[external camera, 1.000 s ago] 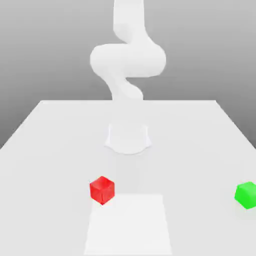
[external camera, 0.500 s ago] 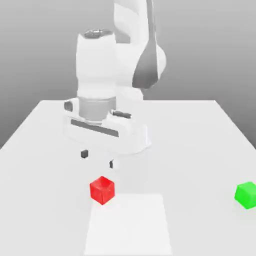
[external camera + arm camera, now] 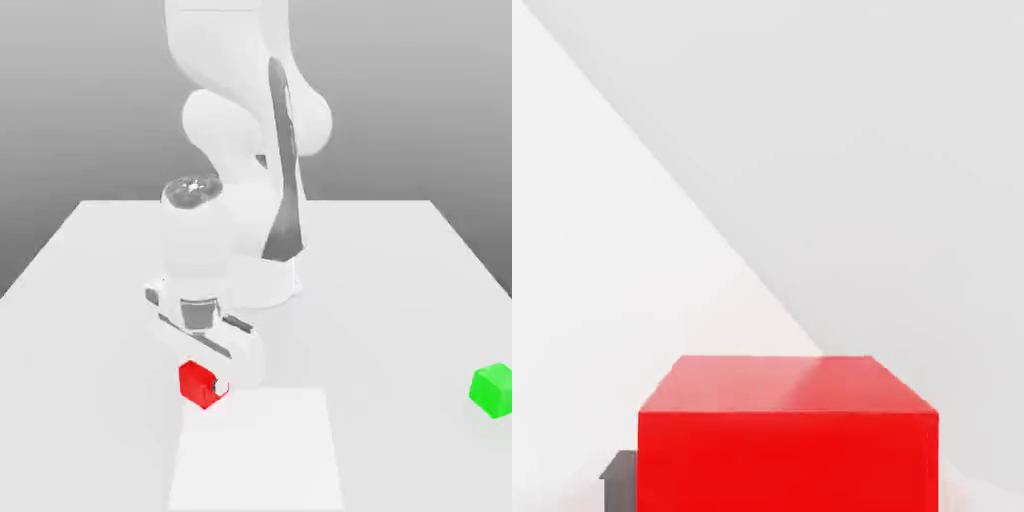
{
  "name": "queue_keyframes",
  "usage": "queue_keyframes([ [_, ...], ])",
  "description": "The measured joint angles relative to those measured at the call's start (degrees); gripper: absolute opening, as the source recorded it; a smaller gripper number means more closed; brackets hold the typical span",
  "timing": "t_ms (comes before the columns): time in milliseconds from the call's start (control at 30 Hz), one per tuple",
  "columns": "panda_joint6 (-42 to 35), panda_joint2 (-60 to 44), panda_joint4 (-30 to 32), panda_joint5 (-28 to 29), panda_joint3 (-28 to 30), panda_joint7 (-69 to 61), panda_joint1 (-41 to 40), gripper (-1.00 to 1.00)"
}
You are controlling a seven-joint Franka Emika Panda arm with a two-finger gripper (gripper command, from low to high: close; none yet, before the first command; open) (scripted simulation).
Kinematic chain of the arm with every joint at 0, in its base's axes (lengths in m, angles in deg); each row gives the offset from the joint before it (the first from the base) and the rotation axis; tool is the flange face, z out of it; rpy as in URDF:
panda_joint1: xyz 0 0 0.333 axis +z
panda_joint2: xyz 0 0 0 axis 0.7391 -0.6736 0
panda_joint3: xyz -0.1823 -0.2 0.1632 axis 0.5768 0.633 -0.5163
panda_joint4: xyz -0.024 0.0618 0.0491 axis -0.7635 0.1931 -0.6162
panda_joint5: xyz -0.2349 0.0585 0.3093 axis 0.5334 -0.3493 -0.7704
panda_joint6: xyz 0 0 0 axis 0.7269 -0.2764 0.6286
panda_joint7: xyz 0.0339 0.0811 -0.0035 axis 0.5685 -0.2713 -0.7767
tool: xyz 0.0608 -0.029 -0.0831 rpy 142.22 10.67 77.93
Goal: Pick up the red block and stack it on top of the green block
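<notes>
White table (image 3: 90,300) under a grey backdrop. Lower left of centre in the exterior view, your gripper (image 3: 207,384) has its jaws clenched on the red block (image 3: 197,381), which sits on the table. The green block (image 3: 492,388) sits well apart at the right edge. The red block looks like a small, rigid, light cube with matte faces; you grip opposite flat sides, so it should not slip easily.
</notes>
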Motion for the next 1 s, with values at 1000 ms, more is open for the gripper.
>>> queue_keyframes([
  [1000,-19.0,-8.1,-25.7,12.2,-20.8,57.0,38.3,-1.0],
])
